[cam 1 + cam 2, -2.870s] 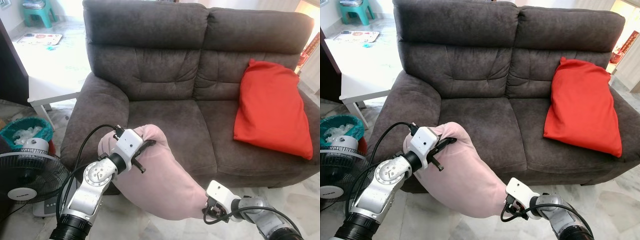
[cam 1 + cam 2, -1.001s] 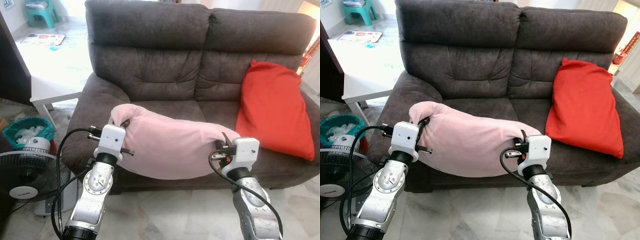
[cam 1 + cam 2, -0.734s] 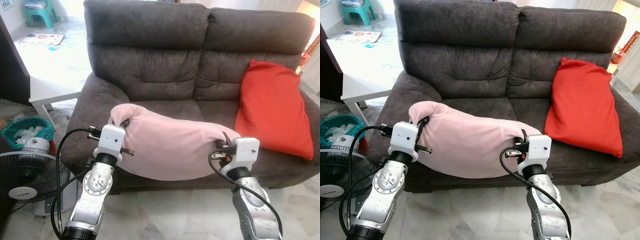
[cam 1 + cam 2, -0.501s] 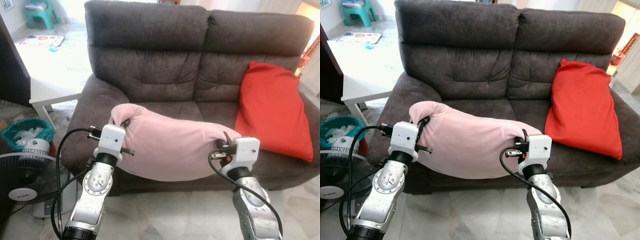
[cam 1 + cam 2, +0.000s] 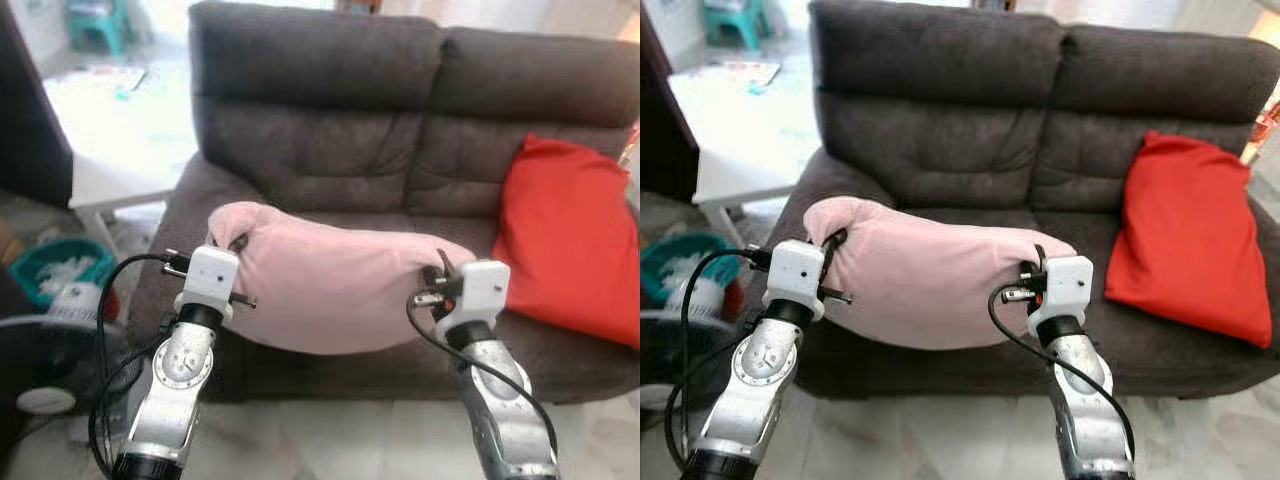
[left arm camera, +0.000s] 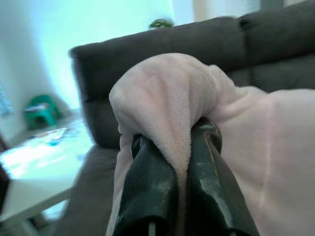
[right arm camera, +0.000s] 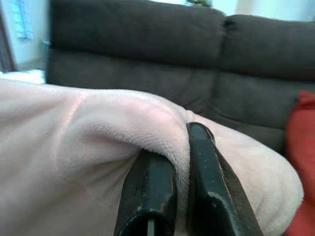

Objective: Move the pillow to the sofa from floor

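Left eye view, frame centre: your left claw (image 5: 232, 243) and right claw (image 5: 441, 270) each pinch one end of the soft pink pillow (image 5: 335, 285), keeping it level above the dark grey fabric sofa (image 5: 330, 150).

Fleecy matt pillow (image 5: 340, 290), suede-like sofa (image 5: 330, 120)

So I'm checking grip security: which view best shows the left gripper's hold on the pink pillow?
The left wrist view: the left gripper pinches a fold of the pink pillow close up. Both eye views show it small at the pillow's end.

Head cams face sofa (image 5: 330, 110) fwd/down; wrist cams close-up; all share pillow (image 5: 930, 280).
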{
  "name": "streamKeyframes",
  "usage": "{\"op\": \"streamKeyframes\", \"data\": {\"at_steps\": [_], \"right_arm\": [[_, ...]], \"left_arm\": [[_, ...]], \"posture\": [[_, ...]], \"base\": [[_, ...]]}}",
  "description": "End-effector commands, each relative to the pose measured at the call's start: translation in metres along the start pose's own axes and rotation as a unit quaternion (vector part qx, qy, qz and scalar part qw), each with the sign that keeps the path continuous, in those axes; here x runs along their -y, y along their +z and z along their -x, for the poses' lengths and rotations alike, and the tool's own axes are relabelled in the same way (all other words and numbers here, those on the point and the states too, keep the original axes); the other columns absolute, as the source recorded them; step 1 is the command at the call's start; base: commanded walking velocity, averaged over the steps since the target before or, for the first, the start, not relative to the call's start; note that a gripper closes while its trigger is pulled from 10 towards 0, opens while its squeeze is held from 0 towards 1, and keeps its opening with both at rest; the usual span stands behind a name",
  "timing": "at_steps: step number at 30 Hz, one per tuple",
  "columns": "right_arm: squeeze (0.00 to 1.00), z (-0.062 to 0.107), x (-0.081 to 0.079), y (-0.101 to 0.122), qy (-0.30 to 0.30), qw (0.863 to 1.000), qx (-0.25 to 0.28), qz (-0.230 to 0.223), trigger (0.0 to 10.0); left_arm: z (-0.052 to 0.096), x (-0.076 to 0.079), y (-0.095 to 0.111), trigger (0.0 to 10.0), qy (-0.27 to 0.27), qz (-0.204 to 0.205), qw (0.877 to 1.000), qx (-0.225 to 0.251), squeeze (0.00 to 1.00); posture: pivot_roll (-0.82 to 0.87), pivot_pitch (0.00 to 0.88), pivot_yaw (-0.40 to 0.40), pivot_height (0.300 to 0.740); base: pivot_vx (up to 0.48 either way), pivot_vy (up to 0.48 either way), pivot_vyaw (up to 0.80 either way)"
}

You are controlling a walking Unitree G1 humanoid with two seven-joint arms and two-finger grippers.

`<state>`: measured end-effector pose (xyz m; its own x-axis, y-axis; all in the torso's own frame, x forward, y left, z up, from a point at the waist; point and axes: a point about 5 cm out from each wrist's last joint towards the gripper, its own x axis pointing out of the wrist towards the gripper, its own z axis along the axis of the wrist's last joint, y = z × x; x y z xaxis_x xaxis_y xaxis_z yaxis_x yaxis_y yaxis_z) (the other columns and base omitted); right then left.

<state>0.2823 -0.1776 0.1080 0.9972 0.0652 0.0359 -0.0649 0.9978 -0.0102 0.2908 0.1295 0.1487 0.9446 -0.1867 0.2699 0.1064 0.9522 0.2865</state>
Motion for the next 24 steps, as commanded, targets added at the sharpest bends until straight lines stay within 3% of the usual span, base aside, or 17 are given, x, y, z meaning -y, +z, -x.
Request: {"op": "streamKeyframes", "data": {"at_steps": [1,7,14,24], "right_arm": [[0.0,-0.0068,-0.0035,0.0232,0.003,0.998,0.055,-0.001,10.0],[0.0,-0.0081,-0.0055,0.026,0.012,0.998,0.062,0.006,10.0],[0.0,-0.0094,-0.005,0.0277,0.016,0.998,0.064,0.009,10.0],[0.0,-0.0118,-0.0041,0.0303,0.018,0.997,0.07,0.02,10.0]], "left_arm": [[-0.0021,-0.0101,0.0101,10.0,0.014,-0.008,0.999,0.027,0.0],[-0.0028,-0.0118,0.0105,10.0,0.017,-0.009,0.999,0.029,0.0],[-0.0037,-0.0093,0.0099,10.0,0.013,-0.007,0.999,0.029,0.0],[-0.0054,-0.0088,0.0113,10.0,0.014,-0.006,0.999,0.033,0.0]], "posture": [[0.14,0.0,-0.104,0.74],[0.14,0.0,-0.109,0.74],[0.14,0.0,-0.11,0.74],[0.14,0.0,-0.113,0.74]], "base": [[0.255,0.0,0.0],[0.257,0.0,0.0],[0.258,0.0,0.73],[0.258,0.0,0.08]]}}
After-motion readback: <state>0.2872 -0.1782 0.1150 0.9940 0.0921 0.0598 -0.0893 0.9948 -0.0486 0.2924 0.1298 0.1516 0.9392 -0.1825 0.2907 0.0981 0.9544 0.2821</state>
